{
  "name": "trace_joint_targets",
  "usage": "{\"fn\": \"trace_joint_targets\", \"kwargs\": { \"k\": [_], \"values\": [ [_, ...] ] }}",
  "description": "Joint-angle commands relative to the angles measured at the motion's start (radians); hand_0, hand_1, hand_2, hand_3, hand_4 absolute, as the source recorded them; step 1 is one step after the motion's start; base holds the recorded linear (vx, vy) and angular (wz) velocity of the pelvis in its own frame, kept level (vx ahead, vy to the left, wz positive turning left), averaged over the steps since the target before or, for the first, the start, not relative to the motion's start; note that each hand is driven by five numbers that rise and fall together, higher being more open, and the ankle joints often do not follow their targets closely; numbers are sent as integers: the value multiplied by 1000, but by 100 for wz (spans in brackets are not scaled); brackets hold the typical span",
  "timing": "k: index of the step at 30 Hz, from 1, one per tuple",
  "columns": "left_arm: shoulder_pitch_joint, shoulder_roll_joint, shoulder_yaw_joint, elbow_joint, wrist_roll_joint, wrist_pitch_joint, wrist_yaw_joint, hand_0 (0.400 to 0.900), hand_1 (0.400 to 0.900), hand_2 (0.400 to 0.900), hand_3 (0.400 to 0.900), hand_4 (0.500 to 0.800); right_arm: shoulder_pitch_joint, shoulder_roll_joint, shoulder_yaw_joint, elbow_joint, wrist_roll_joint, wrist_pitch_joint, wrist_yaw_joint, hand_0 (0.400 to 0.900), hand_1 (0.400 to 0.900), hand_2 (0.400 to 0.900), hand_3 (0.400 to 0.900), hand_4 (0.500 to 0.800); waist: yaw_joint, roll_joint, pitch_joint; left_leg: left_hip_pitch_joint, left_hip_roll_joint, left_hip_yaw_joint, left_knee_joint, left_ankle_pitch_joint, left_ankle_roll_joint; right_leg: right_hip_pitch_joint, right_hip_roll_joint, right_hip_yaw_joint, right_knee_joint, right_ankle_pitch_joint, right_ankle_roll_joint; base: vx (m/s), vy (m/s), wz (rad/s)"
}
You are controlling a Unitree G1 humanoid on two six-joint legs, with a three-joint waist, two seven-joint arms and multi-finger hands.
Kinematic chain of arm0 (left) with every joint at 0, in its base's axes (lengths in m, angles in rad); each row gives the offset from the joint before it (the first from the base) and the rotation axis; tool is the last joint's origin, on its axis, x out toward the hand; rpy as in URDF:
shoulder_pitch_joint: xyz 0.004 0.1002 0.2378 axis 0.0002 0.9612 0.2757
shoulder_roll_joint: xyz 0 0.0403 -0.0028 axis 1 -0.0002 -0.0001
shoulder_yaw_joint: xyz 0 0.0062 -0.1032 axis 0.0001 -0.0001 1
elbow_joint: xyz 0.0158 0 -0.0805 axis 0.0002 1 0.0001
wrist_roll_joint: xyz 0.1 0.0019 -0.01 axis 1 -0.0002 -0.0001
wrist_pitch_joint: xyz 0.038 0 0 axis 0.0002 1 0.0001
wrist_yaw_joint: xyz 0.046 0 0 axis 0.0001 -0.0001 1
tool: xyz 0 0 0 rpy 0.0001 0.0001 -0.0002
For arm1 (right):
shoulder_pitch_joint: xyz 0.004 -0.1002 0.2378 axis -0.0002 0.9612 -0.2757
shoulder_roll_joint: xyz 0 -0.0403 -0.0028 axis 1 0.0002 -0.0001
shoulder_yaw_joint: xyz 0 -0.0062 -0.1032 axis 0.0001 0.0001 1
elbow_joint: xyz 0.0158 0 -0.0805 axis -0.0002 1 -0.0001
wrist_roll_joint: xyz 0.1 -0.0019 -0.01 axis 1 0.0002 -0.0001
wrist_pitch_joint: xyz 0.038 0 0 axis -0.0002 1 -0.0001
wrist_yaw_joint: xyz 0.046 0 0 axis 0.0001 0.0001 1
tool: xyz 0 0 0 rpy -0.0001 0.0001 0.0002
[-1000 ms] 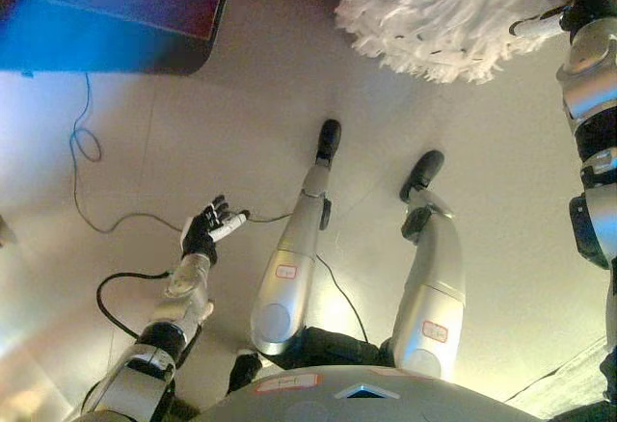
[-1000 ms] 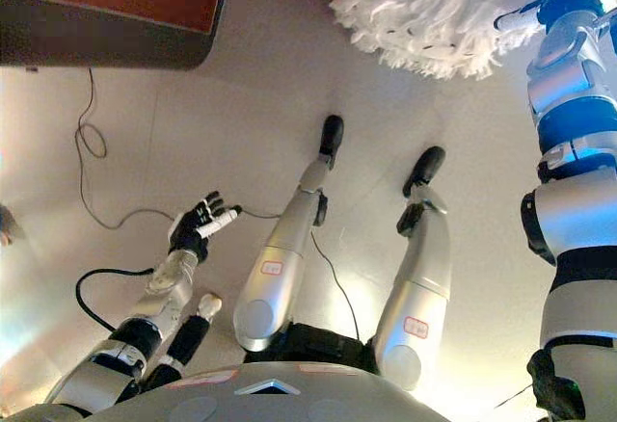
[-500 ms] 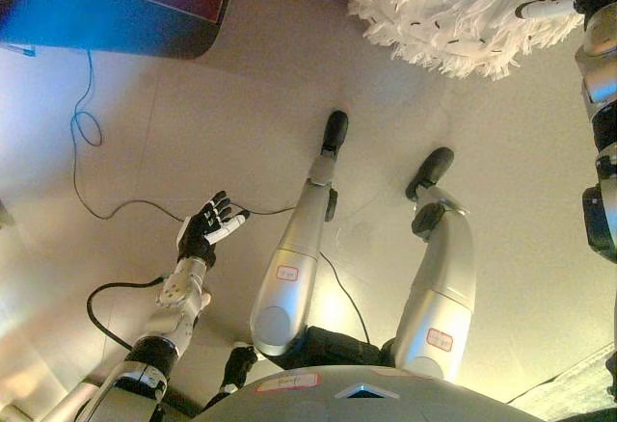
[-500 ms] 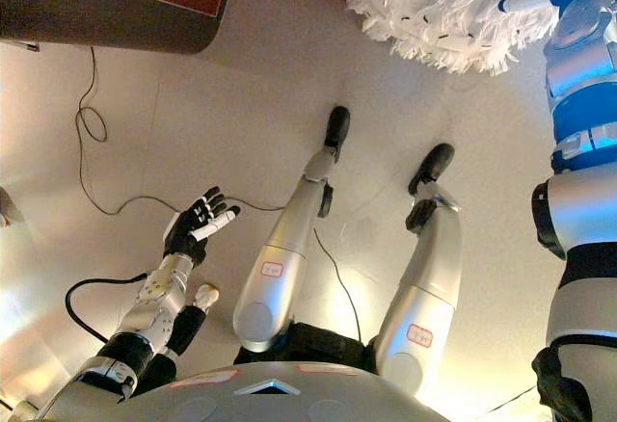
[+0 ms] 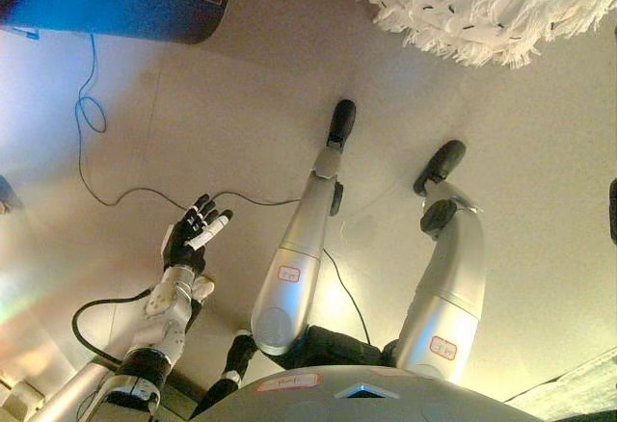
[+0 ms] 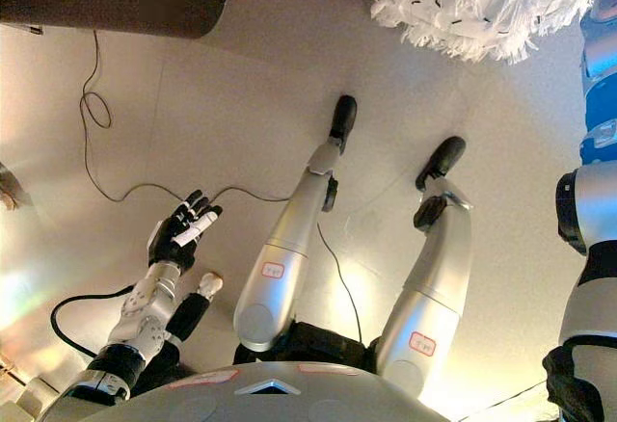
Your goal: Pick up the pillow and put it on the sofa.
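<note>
Since the earlier frames our left hand (image 5: 193, 239) has drifted lower and a little further to our left, and the pillow (image 5: 487, 8) now sits higher against the top edge, though much of that shift is our own view moving. Nearest us, the left hand hangs low at our left over the bare floor (image 5: 241, 104), fingers (image 5: 214, 226) spread and relaxed, holding nothing. Farther off, at the upper right, the shaggy white pillow is not yet lifted. Our right hand is cut off by the frame, so we cannot tell how its fingers sit, though we judge it is only now closing on the pillow. Farthest, at the upper left, the dark corner of the sofa (image 6: 125, 3) shows. Picking up is not yet done; carrying across and setting down remain.
</note>
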Motion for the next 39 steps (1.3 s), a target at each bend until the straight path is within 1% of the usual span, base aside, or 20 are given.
{"fn": "trace_joint_targets", "kwargs": {
  "k": [1,5,13,16,20,23,26,28,29,31,33,34,36,38,39],
  "values": [
    [112,46,51,-14,-68,-53,-3,900,900,900,900,800,-76,-125,44,-88,4,-90,-60,400,400,400,400,500,20,150,2,-23,32,5,-94,102,49,31,30,-12,56,-95,18,-35,36,1],
    [125,42,58,-12,-95,-63,-26,900,900,900,900,800,-91,-139,44,-65,14,-104,-64,400,400,400,400,500,25,158,2,0,30,5,-118,105,46,47,22,-16,33,-90,23,-35,40,2],
    [132,33,67,-25,-115,-65,-46,900,900,900,900,800,-103,-152,53,-63,-8,-109,-67,400,400,400,400,500,27,157,2,44,21,2,-153,104,47,82,19,-25,-19,-74,28,-39,20,3],
    [130,33,63,-31,-118,-64,-55,900,900,900,900,800,-103,-152,64,-68,-27,-114,-44,400,400,400,400,500,27,150,2,73,16,0,-172,103,47,114,19,-32,-55,-60,33,-40,3,1],
    [125,33,66,-27,-108,-59,-80,900,900,900,900,800,-82,-158,89,-104,-74,-129,33,400,400,400,400,500,20,131,2,144,8,3,-192,90,49,190,20,-52,-121,-34,40,-43,18,-4],
    [106,34,56,-20,-67,-42,-76,900,900,900,900,800,-72,-153,111,-132,-95,-135,90,400,400,400,400,500,13,106,2,211,4,9,-210,79,51,267,21,-69,-179,-15,45,-31,24,-8],
    [85,37,40,-9,-38,-7,-75,900,900,900,900,800,-70,-148,125,-148,-114,-151,152,400,400,400,400,500,3,74,2,284,0,16,-231,69,51,354,23,-82,-237,8,57,-3,23,-9],
    [71,37,30,13,-13,10,-85,900,900,900,900,800,-66,-144,131,-153,-122,-170,188,400,400,400,400,500,-5,46,2,333,-3,24,-247,63,53,418,27,-89,-279,25,65,-45,40,-10],
    [57,39,22,21,-6,24,-81,900,900,900,900,800,-65,-143,132,-161,-131,-177,206,400,400,400,400,500,-6,38,2,338,-1,27,-255,88,59,435,31,-106,-312,70,60,-90,54,-13],
    [42,43,12,47,14,35,-72,900,900,900,900,800,-52,-143,136,-188,-114,-186,242,400,400,400,400,500,-17,9,2,393,-2,31,-265,79,60,499,35,-104,-349,85,69,-29,34,-11],
    [27,42,11,72,32,64,-65,900,900,900,900,800,-22,-144,126,-223,-108,-185,285,400,400,400,400,500,-26,-19,2,458,0,33,-275,68,60,573,37,-104,-382,93,77,43,8,-8],
    [16,41,14,88,55,79,-63,900,900,900,900,800,0,-145,118,-242,-110,-191,307,400,400,400,400,500,-32,-34,2,494,2,37,-280,61,60,616,37,-106,-404,96,80,62,-4,-5],
    [5,42,17,112,87,104,-45,900,900,900,900,800,42,-149,110,-274,-97,-191,353,400,400,400,400,500,-36,-61,-28,543,11,41,-293,52,59,679,39,-109,-445,103,86,110,-8,-3],
    [-8,41,23,146,112,128,-37,900,900,900,900,800,88,-153,100,-305,-83,-195,406,400,400,400,400,500,-43,-91,-65,591,21,49,-304,40,56,743,41,-112,-488,114,93,151,-20,-1],
    [-13,40,25,160,123,133,-37,900,900,900,900,800,101,-152,95,-311,-78,-196,423,400,400,400,400,500,-44,-98,-75,607,24,52,-308,36,55,766,42,-114,-502,116,95,169,-17,1]
  ]
}}
